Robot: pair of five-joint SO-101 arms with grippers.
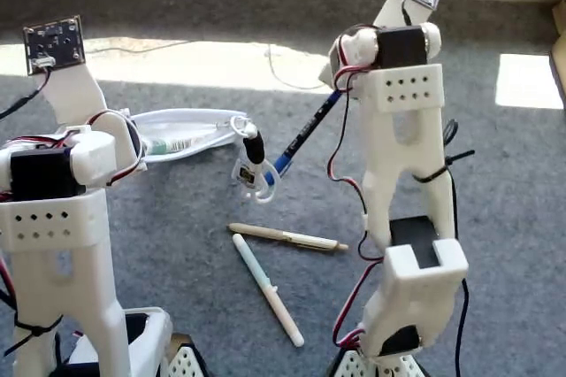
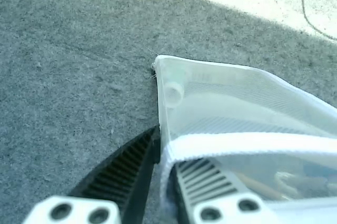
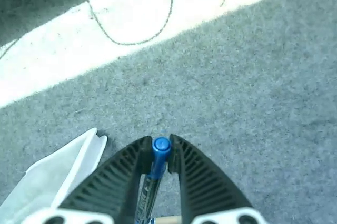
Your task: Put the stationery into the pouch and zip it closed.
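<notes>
A white translucent pouch [image 1: 190,134] is held above the grey carpet with something inside it, and a ring-shaped zip pull [image 1: 255,173] hangs at its open end. My left gripper [image 2: 163,174] is shut on the pouch [image 2: 237,103] at its edge, near a corner. My right gripper [image 3: 159,155] is shut on a blue pen [image 3: 159,148]. The blue pen [image 1: 305,134] hangs slanted above the carpet, its lower tip beside the zip pull. In front of them a beige pen [image 1: 287,237] and a pale blue and white pen [image 1: 265,288] lie on the carpet.
The grey carpet [image 1: 495,156] is open to the right of the right arm. A thin cable [image 3: 131,24] curves across a sunlit strip at the back. The two arm bases stand at the near edge.
</notes>
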